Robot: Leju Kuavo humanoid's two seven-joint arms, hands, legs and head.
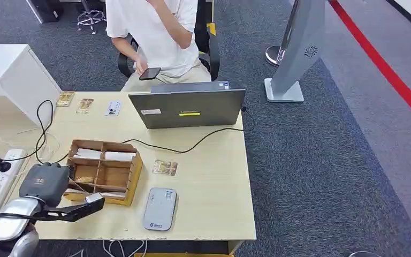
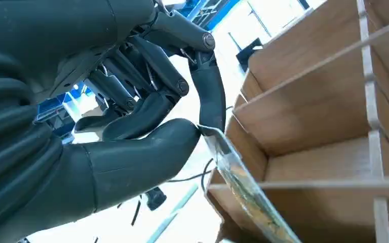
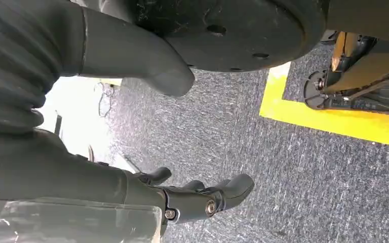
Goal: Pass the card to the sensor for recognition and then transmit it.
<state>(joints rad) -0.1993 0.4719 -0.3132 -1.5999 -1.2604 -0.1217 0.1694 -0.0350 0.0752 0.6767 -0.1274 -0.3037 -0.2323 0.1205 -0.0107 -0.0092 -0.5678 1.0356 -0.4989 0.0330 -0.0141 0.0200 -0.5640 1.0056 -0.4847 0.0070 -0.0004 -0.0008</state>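
My left hand (image 1: 47, 183) reaches into the near left compartment of a wooden divided box (image 1: 135, 171) on the table. In the left wrist view its thumb and a finger pinch the corner of a clear card (image 2: 243, 190) with a gold pattern, which stands on edge against the box wall (image 2: 304, 111). The sensor (image 1: 159, 209), a flat grey-blue device, lies near the table's front edge, to the right of the box. Another clear, gold-patterned card (image 1: 165, 167) lies flat behind the sensor. My right hand (image 3: 202, 195) hangs over the carpet with its fingers apart, holding nothing.
A grey laptop (image 1: 187, 108) stands at the back of the table with a black cable (image 1: 192, 144) running forward from it. A person (image 1: 155, 37) sits behind it holding a phone. More cards (image 1: 85, 105) lie at the back left. A power strip (image 1: 0, 171) lies at the left.
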